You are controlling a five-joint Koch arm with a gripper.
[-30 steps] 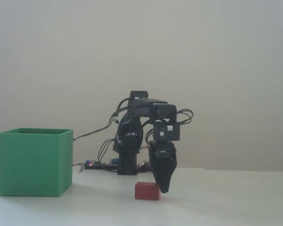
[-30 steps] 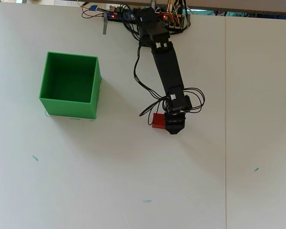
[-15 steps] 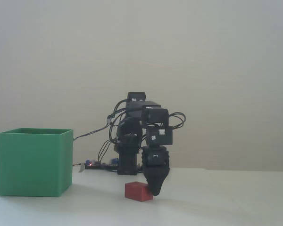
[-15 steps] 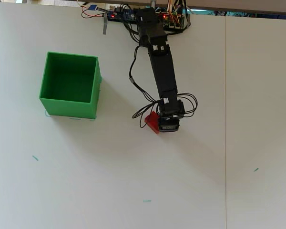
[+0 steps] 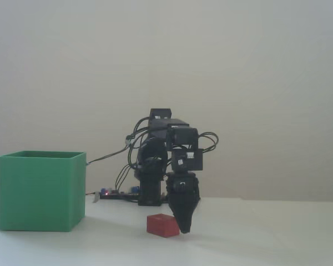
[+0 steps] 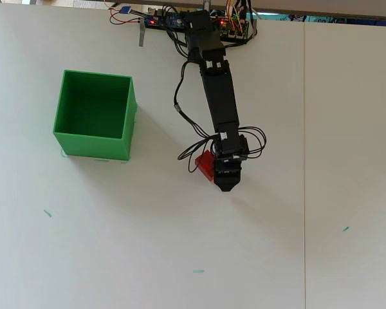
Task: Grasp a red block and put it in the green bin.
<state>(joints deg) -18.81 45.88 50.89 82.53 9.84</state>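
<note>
The small red block (image 5: 162, 225) lies on the white table, turned at an angle in the overhead view (image 6: 206, 165). My black gripper (image 5: 185, 228) points down at the table just right of the block, its side against it. From above, the gripper (image 6: 226, 187) tapers to one closed point a little past the block, with nothing between its jaws. The green bin (image 5: 41, 191) stands open-topped far to the left; the overhead view shows its front wall (image 6: 93, 147) and a bare inside.
The arm's base with a circuit board and wires (image 6: 164, 19) sits at the table's far edge. A seam (image 6: 304, 161) runs down the table right of the arm. Loose cables (image 6: 190, 158) hang beside the wrist.
The arm swung left, nudging the red block left and turning it. Since half a second ago the gripper tip has lowered and reached slightly further out past the block.
</note>
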